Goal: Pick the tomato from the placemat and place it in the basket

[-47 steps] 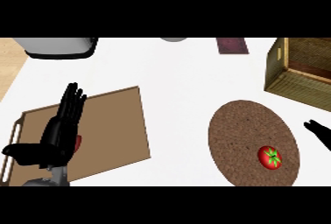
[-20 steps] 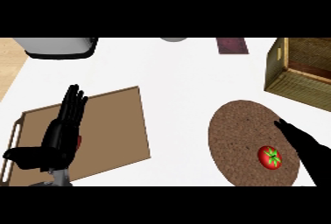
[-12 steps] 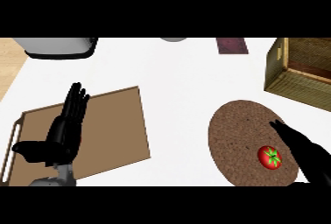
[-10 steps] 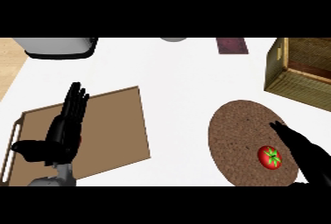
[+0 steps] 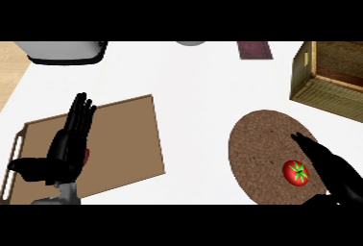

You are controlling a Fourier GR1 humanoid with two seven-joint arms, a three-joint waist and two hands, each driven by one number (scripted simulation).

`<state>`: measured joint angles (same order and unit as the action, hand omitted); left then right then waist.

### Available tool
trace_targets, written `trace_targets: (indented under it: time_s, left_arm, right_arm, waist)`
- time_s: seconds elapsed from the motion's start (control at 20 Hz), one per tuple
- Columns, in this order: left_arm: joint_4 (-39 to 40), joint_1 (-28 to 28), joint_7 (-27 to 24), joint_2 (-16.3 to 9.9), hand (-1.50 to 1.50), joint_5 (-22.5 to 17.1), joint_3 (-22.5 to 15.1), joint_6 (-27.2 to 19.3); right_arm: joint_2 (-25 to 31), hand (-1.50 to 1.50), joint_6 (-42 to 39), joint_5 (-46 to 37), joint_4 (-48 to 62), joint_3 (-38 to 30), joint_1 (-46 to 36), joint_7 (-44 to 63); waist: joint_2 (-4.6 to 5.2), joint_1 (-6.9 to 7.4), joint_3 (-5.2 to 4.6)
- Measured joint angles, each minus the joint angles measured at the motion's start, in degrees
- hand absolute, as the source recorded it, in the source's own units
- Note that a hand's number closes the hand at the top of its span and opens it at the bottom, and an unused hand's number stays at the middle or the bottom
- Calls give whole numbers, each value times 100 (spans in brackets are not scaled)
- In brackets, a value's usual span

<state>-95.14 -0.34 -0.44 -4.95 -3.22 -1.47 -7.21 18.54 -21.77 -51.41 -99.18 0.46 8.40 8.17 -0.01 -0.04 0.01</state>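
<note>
Reaching for the tomato (image 5: pixel 297 172) at lower right, on the round placemat (image 5: pixel 266 144).

Head view: the right hand (image 5: pixel 332 169) is extending straight fingers just beside the fruit, holding nothing, its wrist cut off. The left hand (image 5: pixel 69 143) is resting open at lower left. The basket (image 5: pixel 327 77) is sitting upper right, partly cropped.

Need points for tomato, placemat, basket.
tomato (image 5: pixel 296 172), head view, red skin beside its green stem.
placemat (image 5: pixel 264 144), head view, bare brown surface.
basket (image 5: pixel 318 91), head view, outer front wall.
</note>
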Motion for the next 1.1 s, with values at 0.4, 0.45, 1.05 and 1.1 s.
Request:
trace_targets:
  time_s: [0.4,0.45,1.05,1.1]
  left_arm:
    - [-85,-45,136,40,0,37,86,61]
    - [-44,-52,87,43,0,19,118,99]
    - [-69,-52,111,146,0,137,115,108]
    - [-2,-32,36,159,0,131,137,122]
  right_arm:
    - [-174,-150,255,-254,676,-93,-242,-258]
    - [-204,-150,251,-280,654,-90,-224,-250]
    - [-24,150,402,-689,1158,111,-291,-906]
    - [-14,150,384,-717,1116,109,-278,-922]
  waist:
    - [0,7,-1]
    - [1,6,0]
    - [-11,3,-22]
    - [-10,2,-18]
